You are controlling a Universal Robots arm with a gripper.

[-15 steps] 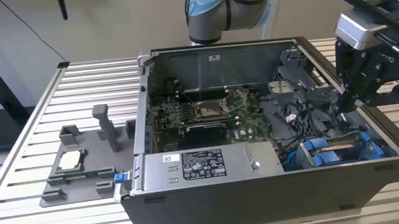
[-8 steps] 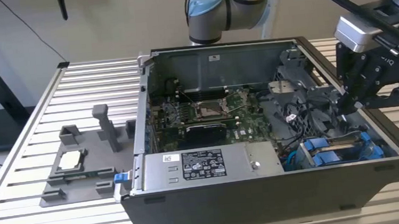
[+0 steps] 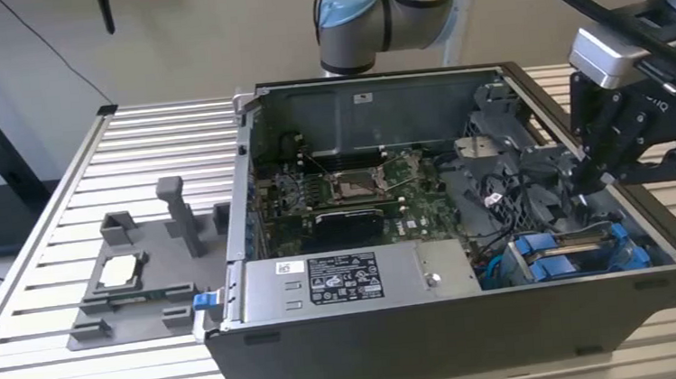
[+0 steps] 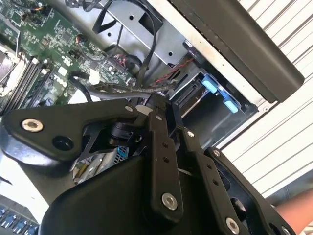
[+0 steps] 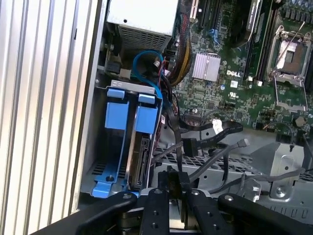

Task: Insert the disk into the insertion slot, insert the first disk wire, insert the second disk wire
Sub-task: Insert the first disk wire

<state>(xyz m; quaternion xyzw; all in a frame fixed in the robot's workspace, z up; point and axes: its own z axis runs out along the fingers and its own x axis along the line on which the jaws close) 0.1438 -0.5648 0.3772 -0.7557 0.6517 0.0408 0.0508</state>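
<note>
An open computer case lies on a slatted table, with the arm's gripper lowered inside it toward the exterior view's right. The claw hangs just beyond the slot, near it but not touching. In both wrist views the gripper is clenched, its black fingers pinched on a black wire that runs up toward the cable bundle beside the slot. The disk is seated in the slot, standing on edge between blue clips with its connector edge bare and facing the gripper; no plug sits on that edge. Other loose cables with plugs lie across the grey metal floor close to the fingers. In the second wrist view the slot sits against the case wall, a blue clip showing at its mouth. A green motherboard fills the middle of the case, and a labelled silver power supply lies along the near wall. Outside the case, on the exterior view's left, a grey tray with upright posts holds a small square chip, well apart from the gripper.
</note>
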